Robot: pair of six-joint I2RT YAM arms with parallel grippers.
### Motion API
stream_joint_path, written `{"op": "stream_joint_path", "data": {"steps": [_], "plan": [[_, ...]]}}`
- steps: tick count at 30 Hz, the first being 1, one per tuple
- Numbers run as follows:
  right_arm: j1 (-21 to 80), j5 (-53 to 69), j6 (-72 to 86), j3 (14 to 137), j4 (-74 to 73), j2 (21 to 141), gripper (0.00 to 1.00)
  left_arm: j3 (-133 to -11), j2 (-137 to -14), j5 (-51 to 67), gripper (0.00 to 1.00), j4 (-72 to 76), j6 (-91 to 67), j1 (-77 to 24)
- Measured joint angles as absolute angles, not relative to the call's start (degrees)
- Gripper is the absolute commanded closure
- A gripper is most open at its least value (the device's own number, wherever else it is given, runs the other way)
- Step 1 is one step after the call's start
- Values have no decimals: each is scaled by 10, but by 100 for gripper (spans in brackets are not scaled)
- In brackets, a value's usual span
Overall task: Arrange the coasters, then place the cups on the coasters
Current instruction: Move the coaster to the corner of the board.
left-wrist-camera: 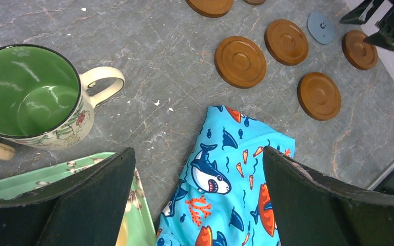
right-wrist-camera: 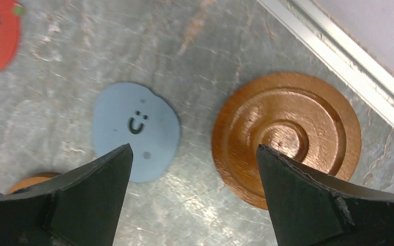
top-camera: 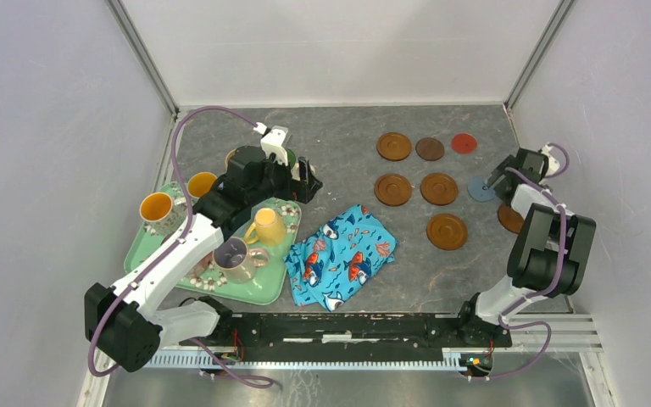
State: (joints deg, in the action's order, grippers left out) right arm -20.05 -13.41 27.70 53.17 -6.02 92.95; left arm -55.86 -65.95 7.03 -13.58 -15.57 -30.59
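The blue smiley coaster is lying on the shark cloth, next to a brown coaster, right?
No. The blue smiley coaster lies on the bare grey table, not the shark cloth, next to a brown coaster. The right wrist view shows it.

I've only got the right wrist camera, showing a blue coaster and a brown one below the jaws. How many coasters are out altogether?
Observer: Eight coasters lie on the right half of the table.
Operator: What's over on the left side?
Observer: Several cups stand on a green tray.
Operator: Is the left arm holding anything?
Observer: No, the left arm has its jaws open with nothing between them.
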Motion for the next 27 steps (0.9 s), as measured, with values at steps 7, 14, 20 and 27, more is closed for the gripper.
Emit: {"op": "stream_joint_path", "data": {"steps": [7,14,20,27], "plan": [[-238,-105,300,460,-13,927,2,-559,-660,76,0,-132,-156,-306],[-272,-61,313,427,66,922,2,-558,-660,76,0,-131,-156,-306],[-281,-34,328,440,132,959,2,-558,-660,76,0,-131,-156,-306],[-281,-33,325,577,111,1068,2,-558,-660,75,0,-131,-156,-306]]}}
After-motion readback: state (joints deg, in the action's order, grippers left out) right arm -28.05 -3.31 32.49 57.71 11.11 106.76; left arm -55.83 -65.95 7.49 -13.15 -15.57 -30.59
